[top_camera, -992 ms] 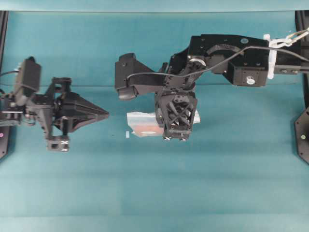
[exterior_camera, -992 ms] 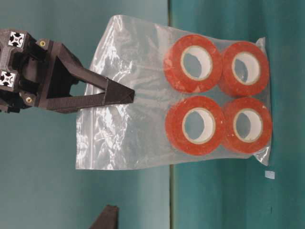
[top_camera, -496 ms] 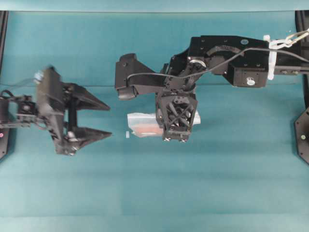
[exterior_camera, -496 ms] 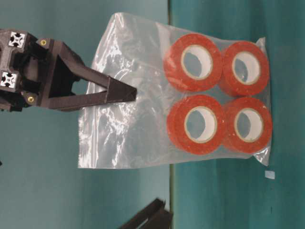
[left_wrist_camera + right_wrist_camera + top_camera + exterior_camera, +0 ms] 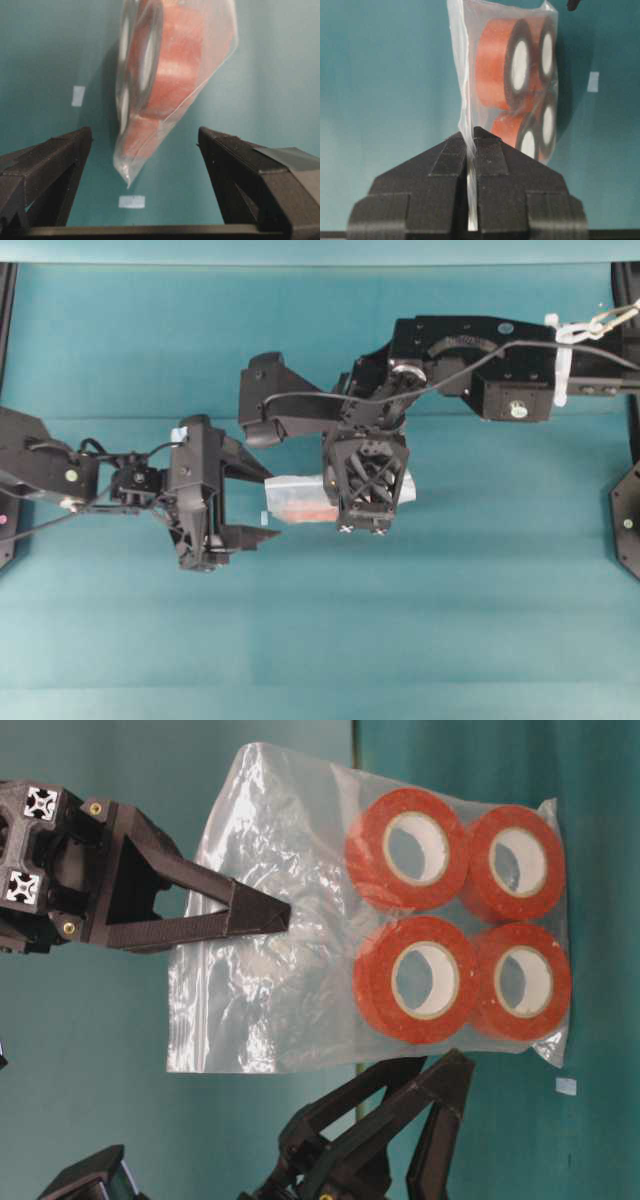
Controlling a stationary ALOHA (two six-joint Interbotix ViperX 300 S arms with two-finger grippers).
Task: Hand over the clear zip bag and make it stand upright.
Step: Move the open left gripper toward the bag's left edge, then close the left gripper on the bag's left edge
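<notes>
Teal table (image 5: 320, 640) fills the overhead view, with both arms over its middle band.

Right arm (image 5: 470, 350) reaches in from the right side of the overhead view. Right gripper (image 5: 471, 140) has its jaws pressed together on the bag's empty top film, pointing down at the table.

Left arm (image 5: 60, 475) comes in from the left. Left gripper (image 5: 145, 145) stands wide apart and holds nothing; its two fingers (image 5: 50, 160) flank the bag's lower corner, one on each side, with a clear gap on both.

Clear zip bag (image 5: 330, 910) hangs from the right gripper's tips. Film near the pinch is crinkled and empty; the loaded end sits farthest from that claw, just ahead of the left gripper's mouth.

Four orange-red rolls (image 5: 405, 850) with white cores are packed two by two in the bag's far end (table-level view is turned sideways, so that end reads as screen right).

Small white tape marks (image 5: 131, 201) lie on the table near the left gripper, beside the bag corner, not touching it.
</notes>
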